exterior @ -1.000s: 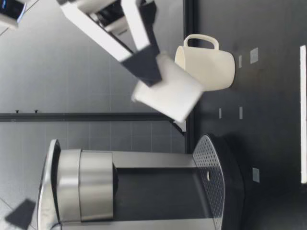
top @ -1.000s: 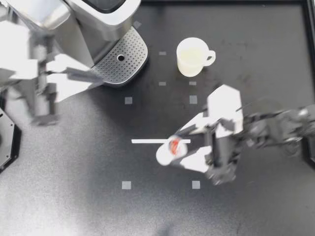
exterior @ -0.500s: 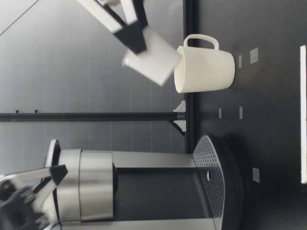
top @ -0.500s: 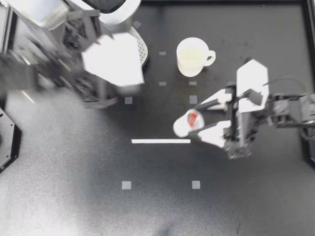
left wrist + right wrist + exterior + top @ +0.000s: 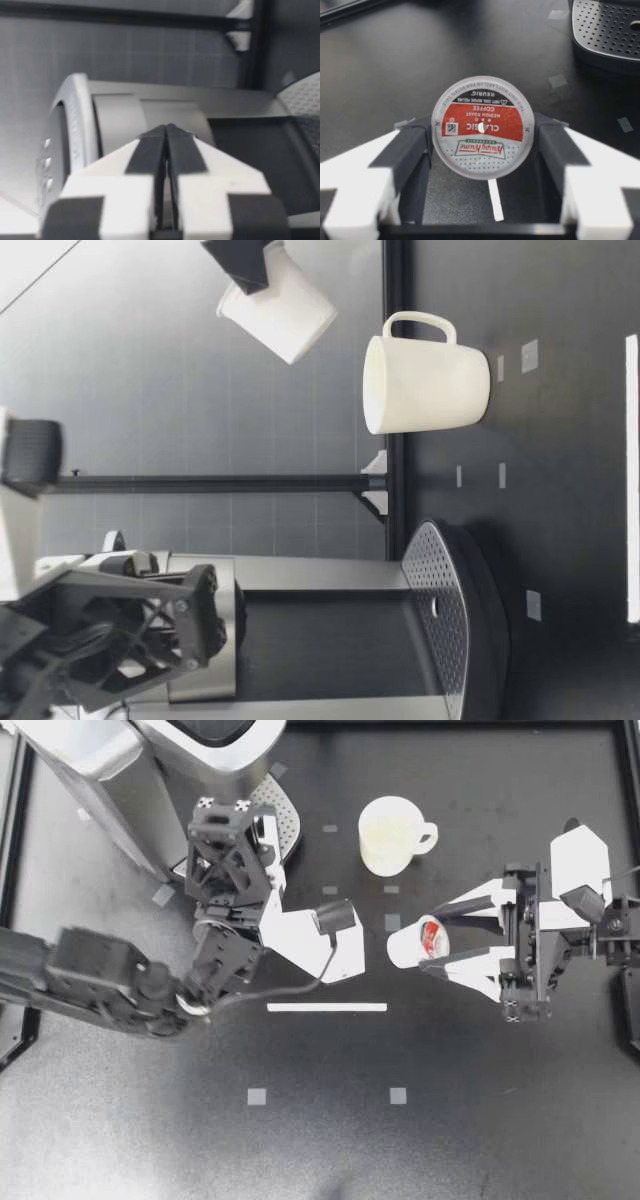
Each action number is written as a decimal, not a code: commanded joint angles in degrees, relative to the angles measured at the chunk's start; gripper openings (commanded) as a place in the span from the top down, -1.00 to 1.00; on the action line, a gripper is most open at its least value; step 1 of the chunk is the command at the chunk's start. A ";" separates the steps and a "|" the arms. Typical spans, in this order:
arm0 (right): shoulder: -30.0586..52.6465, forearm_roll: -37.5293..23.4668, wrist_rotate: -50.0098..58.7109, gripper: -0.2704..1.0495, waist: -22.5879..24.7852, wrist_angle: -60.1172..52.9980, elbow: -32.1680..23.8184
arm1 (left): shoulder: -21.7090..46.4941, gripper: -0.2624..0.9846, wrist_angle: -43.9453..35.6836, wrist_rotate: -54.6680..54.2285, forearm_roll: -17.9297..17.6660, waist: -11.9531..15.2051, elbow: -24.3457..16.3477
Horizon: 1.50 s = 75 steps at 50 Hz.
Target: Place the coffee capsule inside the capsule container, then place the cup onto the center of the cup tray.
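Note:
My right gripper (image 5: 421, 942) is shut on the white coffee capsule (image 5: 418, 941), whose red foil lid faces the wrist camera. In the right wrist view the capsule (image 5: 483, 127) sits between both black pads (image 5: 406, 150). The low view shows the capsule (image 5: 277, 308) held high above the table, beside the cream cup (image 5: 425, 370). The cup (image 5: 391, 834) stands upright right of the perforated cup tray (image 5: 250, 842) of the silver coffee machine (image 5: 150, 760). My left gripper (image 5: 335, 916) is shut and holds nothing; it hangs raised in front of the machine (image 5: 125, 115).
A white tape line (image 5: 326, 1007) and small grey squares mark the black table. My left arm (image 5: 100, 980) crosses the table's left half, close to the machine's front. A black frame borders the table at the back and right.
My right gripper has carried the capsule up and away from the tape line toward the right. My left arm has swung from the left edge to in front of the machine.

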 commanded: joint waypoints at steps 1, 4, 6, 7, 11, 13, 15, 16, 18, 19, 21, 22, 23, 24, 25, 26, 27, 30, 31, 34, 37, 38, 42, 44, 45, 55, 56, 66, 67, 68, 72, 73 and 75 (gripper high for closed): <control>-0.35 0.09 -0.18 -0.06 -0.70 -0.62 -0.53 | -0.70 0.49 1.76 -0.53 2.20 -0.18 0.18; -0.26 0.09 -0.18 -0.06 -0.79 -0.62 -0.53 | -0.44 0.49 2.90 -0.97 3.69 -0.18 1.14; -0.26 0.09 -0.35 -0.06 -0.79 -0.62 -0.62 | -0.35 0.49 3.08 -1.32 4.57 -0.18 1.67; -0.26 0.09 -0.35 -0.06 -0.88 -0.62 -0.62 | -0.35 0.49 3.08 -1.49 4.92 -0.18 1.85; -0.26 0.09 -0.18 -0.06 -0.88 -0.53 -0.62 | -0.70 0.49 3.34 -2.29 5.71 -0.18 2.20; -0.26 0.09 -0.18 -0.06 -0.88 -0.62 -0.70 | -0.97 0.49 3.43 -2.55 5.71 -0.18 2.29; -0.26 0.09 -0.18 -0.06 -0.88 -0.62 -0.79 | -1.23 0.49 3.43 -2.55 5.98 -0.18 2.46; -0.26 0.09 -0.09 -0.06 -0.88 -0.53 -0.79 | -1.32 0.49 3.52 -2.55 6.15 -0.18 2.55; -0.26 0.09 -0.09 -0.06 -0.79 -0.62 -0.88 | -1.49 0.49 3.60 -2.55 6.42 -0.18 2.64; -0.26 0.09 -0.09 -0.06 -0.88 -0.62 -0.88 | -1.58 0.49 3.60 -2.55 6.68 -0.18 2.81; -0.18 0.09 0.00 -0.06 -0.88 -0.53 -1.05 | -1.85 0.49 3.78 -2.55 7.29 -0.18 3.43; -0.18 0.09 0.09 -0.06 -0.88 -0.62 -1.05 | -1.93 0.49 3.87 -2.55 7.56 -0.09 3.69; -0.18 0.09 0.09 -0.06 -0.88 -0.53 -1.05 | -2.02 0.49 3.96 -2.55 7.82 -0.18 3.96; -0.18 0.09 0.09 -0.06 -0.88 -0.62 -1.05 | -2.11 0.49 4.04 -2.55 8.09 -0.09 4.22; -0.18 0.09 0.09 -0.06 -0.88 -0.62 -1.14 | -2.20 0.49 4.13 -2.55 8.44 -0.09 4.39; -0.26 0.09 0.09 -0.06 -0.88 -0.62 -1.14 | -2.29 0.49 4.31 -2.55 8.79 -0.09 4.66; -0.26 0.09 0.18 -0.06 -0.88 -0.62 -1.14 | -2.46 0.49 4.39 -2.55 9.23 0.00 4.75; -0.26 0.09 0.18 -0.06 -0.88 -0.62 -1.32 | -2.90 0.49 4.39 -2.55 10.11 0.26 5.10; -0.18 0.09 0.18 -0.06 -0.88 -0.53 -1.41 | -2.99 0.49 4.31 -2.55 10.28 0.44 5.19; -0.26 0.09 0.26 -0.06 -0.88 -0.53 -1.49 | -3.43 0.49 4.13 -2.55 10.63 0.88 5.36; -0.35 0.09 0.26 -0.06 -0.88 -0.53 -1.58 | -3.78 0.49 4.04 -2.55 10.81 1.58 5.71; -0.44 0.09 0.26 -0.06 -0.88 -0.53 -1.58 | -3.87 0.49 4.04 -2.55 10.81 1.76 5.89; -0.53 0.09 0.26 -0.06 -0.79 -0.53 -1.58 | -4.04 0.49 3.96 -2.55 10.90 2.29 6.15; -0.53 0.09 0.26 -0.06 -0.88 -0.53 -1.58 | -4.04 0.49 3.96 -2.55 11.25 2.46 6.24; -0.53 0.09 0.26 -0.06 -0.88 -0.53 -1.58 | -4.13 0.49 3.96 -2.55 11.34 2.46 6.15; -0.62 0.09 0.35 -0.06 -0.79 -0.53 -1.67 | -4.57 0.49 3.87 -2.20 13.18 2.99 6.24; -0.70 0.09 0.35 -0.06 -0.88 -0.53 -1.67 | -4.66 0.49 3.87 -2.20 13.36 2.99 6.24; -0.79 0.09 0.35 -0.06 -0.88 -0.53 -1.67 | -5.98 0.49 4.13 -1.41 16.26 3.25 5.89; -0.79 0.09 0.44 -0.06 -0.88 -0.53 -1.67 | -6.15 0.49 4.13 -1.23 16.35 3.34 5.89; -0.79 0.09 0.44 -0.06 -0.88 -0.53 -1.67 | -6.42 0.49 4.13 -1.05 16.44 3.43 5.71; -0.88 0.09 0.53 -0.06 -0.88 -0.53 -1.67 | -7.12 0.49 4.04 -0.35 16.52 4.22 6.06; -0.97 0.09 0.53 -0.06 -0.79 -0.53 -1.67 | -7.29 0.49 4.04 -0.26 16.61 4.48 6.15; -1.05 0.09 0.53 -0.06 -0.88 -0.53 -1.67 | -7.65 0.49 4.04 0.00 16.61 5.01 6.15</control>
